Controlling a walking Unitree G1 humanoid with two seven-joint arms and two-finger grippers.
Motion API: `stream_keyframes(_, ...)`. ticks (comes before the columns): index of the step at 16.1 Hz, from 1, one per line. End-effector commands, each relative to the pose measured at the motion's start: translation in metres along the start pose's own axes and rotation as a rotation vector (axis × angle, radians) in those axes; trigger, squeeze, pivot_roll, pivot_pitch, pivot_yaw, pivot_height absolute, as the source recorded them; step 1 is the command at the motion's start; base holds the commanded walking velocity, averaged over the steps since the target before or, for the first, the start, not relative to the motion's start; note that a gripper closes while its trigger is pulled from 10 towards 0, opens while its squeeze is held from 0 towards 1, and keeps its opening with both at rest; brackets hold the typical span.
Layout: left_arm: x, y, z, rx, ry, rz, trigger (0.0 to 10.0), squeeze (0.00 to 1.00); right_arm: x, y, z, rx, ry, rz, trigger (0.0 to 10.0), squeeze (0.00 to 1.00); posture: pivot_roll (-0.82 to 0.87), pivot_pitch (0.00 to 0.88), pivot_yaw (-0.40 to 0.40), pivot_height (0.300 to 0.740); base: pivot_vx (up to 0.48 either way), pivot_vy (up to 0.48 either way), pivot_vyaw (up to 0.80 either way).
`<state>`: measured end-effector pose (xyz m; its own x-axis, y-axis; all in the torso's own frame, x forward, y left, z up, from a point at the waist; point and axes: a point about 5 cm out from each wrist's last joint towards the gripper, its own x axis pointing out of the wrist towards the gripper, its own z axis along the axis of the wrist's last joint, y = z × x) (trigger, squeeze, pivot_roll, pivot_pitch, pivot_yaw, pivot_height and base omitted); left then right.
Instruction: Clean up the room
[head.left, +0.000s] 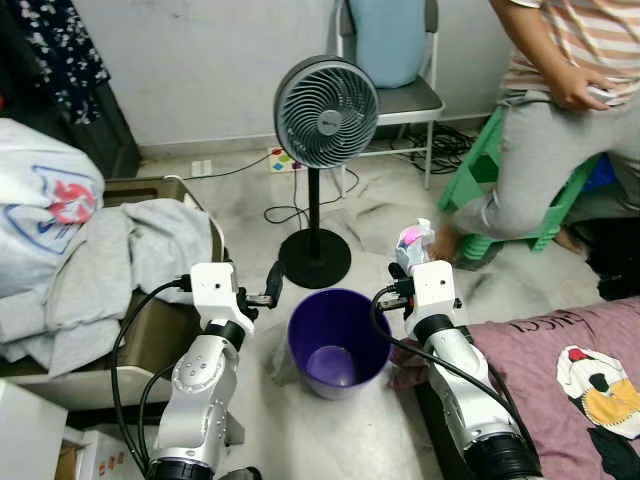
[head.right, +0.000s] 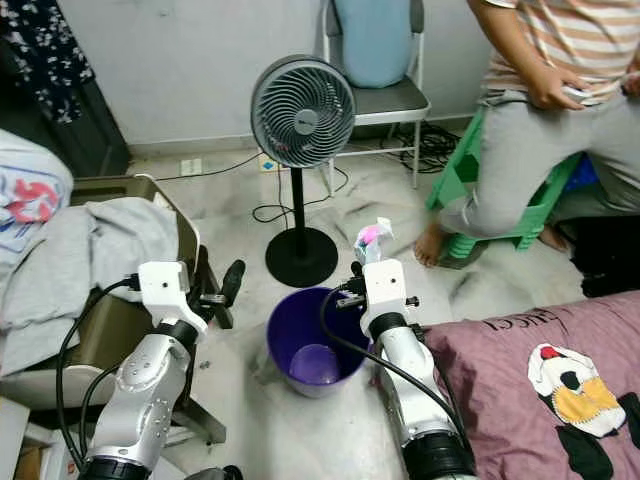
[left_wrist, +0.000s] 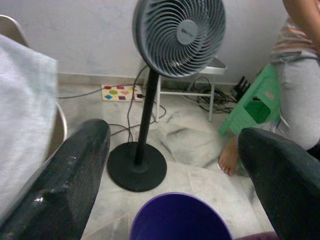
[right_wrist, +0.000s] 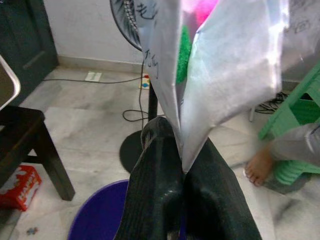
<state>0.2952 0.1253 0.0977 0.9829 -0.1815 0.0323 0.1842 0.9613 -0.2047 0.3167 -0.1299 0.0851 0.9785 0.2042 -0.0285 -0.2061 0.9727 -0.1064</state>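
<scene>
The right gripper is clenched on a crumpled wrapper, held up near the right rim of the purple bin. The left gripper hangs spread and empty at the bin's left rim. I'd say the drop remains, and clothes piled in the brown tub look untouched.

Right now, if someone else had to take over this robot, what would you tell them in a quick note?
Right end effector: shut on a silvery wrapper, held up beside the purple bin, near its right rim.
Left end effector: open, holding nothing, raised by the bin's left side.
The bin stands on the floor between the arms, in front of the fan.
A person is close on the right, one foot on the floor.
Done: wrapper picked up.
Left: probably bring it over the bin and let go. Grey clothes lie piled on the left.
</scene>
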Motion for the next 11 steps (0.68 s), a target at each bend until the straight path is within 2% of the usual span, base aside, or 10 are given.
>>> stream_keyframes(1,-0.0017,0.0002,0.0032,0.003,-0.017,-0.012,10.0,0.0,0.0004,0.0025,-0.0004,0.006,0.005,0.009,10.0,0.0,-0.04,0.134,0.003,0.74,0.266,0.0,0.0)
stream_keyframes(2,-0.0017,0.0004,0.0032,0.003,-0.016,-0.012,10.0,0.0,0.0005,0.0026,-0.0009,0.006,0.01,0.009,10.0,0.0,-0.04,0.134,0.003,0.74,0.27,0.0,0.0)
stream_keyframes(5,-0.0017,0.0005,0.0032,0.004,-0.017,-0.016,10.0,0.0,0.0007,0.0025,-0.0013,0.011,0.011,0.007,10.0,0.0,-0.04,0.128,0.004,0.74,0.271,0.0,-0.73)
stream_keyframes(9,-0.0016,0.0007,0.0034,0.004,-0.018,-0.018,10.0,0.0,0.0009,0.0026,-0.0012,0.006,0.008,0.009,10.0,0.0,-0.04,0.127,0.004,0.74,0.278,0.0,0.0)
stream_keyframes(11,-0.0016,0.0008,0.0033,0.006,-0.017,-0.012,10.0,0.0,0.0012,0.0021,-0.0014,0.006,0.01,0.008,10.0,0.0,-0.04,0.124,0.003,0.74,0.0,0.0,0.0)
